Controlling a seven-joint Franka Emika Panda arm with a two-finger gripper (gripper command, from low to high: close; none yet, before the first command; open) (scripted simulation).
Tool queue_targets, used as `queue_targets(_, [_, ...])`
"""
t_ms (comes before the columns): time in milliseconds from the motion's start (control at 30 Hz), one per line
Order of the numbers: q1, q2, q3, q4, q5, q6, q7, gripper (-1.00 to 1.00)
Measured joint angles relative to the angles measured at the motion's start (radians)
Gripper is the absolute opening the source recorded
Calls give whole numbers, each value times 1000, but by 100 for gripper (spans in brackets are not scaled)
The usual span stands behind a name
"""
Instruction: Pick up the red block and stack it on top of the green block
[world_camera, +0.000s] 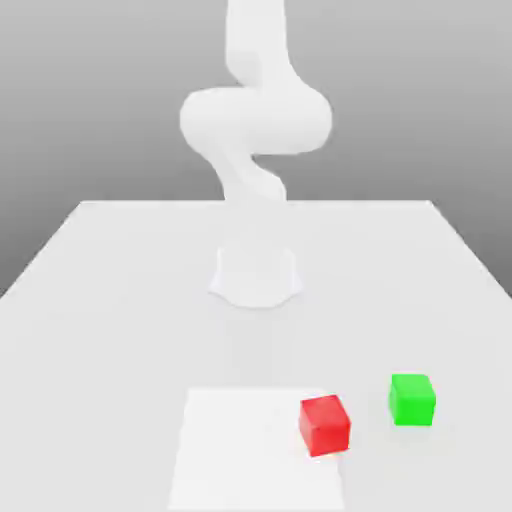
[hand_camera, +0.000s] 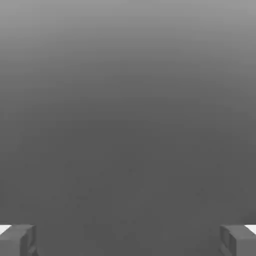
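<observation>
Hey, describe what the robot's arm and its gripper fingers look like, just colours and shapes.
In the exterior view the arm is plain white, built of thick rounded segments with smooth bulging joints, rising from a round white base on the table. No cables or markings can be made out on it. In the hand view the gripper has two blocky fingertips, grey with white above.

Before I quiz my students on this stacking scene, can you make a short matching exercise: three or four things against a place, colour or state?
Things:
1. red block
2. green block
3. end effector
4. table

Descriptions:
A. open, holding nothing
B. farthest toward the exterior view's right
C. white surface under both blocks
D. at the corner of a paler square patch

Pairs: 1-D, 2-B, 3-A, 4-C
</observation>
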Motion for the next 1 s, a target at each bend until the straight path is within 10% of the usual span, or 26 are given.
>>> queue_targets(867, [130,951,52,-336,-68,570,19,0])
queue_targets(900, [136,979,44,-332,-74,594,23,-100])
queue_targets(1000, [136,979,45,-332,-75,595,24,-100])
